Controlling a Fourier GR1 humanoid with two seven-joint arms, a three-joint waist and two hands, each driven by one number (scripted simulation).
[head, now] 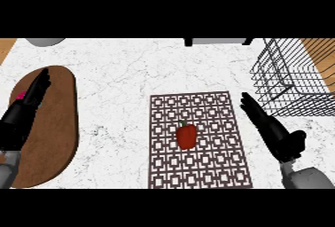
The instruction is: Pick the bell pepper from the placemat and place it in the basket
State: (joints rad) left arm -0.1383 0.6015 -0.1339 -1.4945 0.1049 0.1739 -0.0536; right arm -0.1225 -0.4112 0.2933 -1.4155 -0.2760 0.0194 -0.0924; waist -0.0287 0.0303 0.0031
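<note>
Marble counter (131, 80) | basket (291, 80) — cut off right | hands open — left hand (26, 104), right hand (271, 128)

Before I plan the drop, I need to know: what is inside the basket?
Nothing shows inside the basket; the counter shows through its wires. Its right part runs out of view.

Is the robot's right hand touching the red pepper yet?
Apart. In the head view, the right hand sits at the placemat's right edge with straight fingers, and patterned mat shows between it and the bell pepper.
</note>
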